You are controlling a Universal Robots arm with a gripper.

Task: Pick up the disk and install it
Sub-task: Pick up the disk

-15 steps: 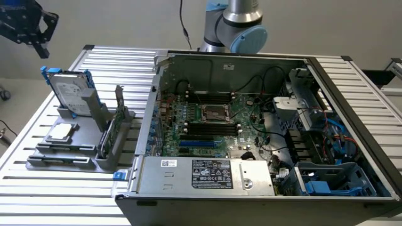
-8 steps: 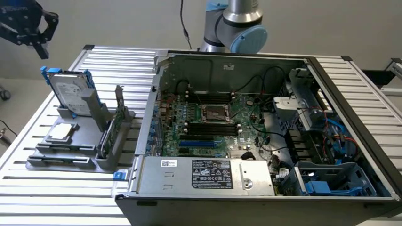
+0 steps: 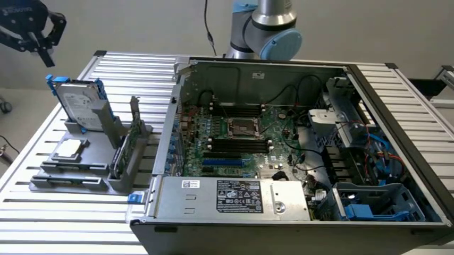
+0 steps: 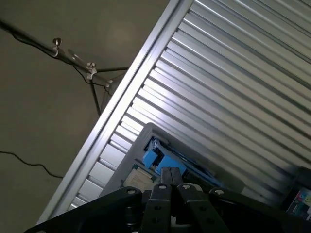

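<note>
The claw [image 3: 47,59] hangs with its fingers pressed together and nothing between them, above and clear of the disk [image 3: 76,102]. The disk stands on edge in a grey rack [image 3: 67,183] on the slatted table [image 3: 42,218] below the claw. Upright like that, it presents its blue-railed top edge to the claw, probably for a pinch from above. The open computer case [image 3: 284,71] lies well apart from the claw, beyond the rack, its blue drive bay [image 3: 376,204] likely the disk's seat

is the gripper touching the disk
Apart. The exterior view shows the gripper hanging above the upright disk, with a clear gap between them.
</note>
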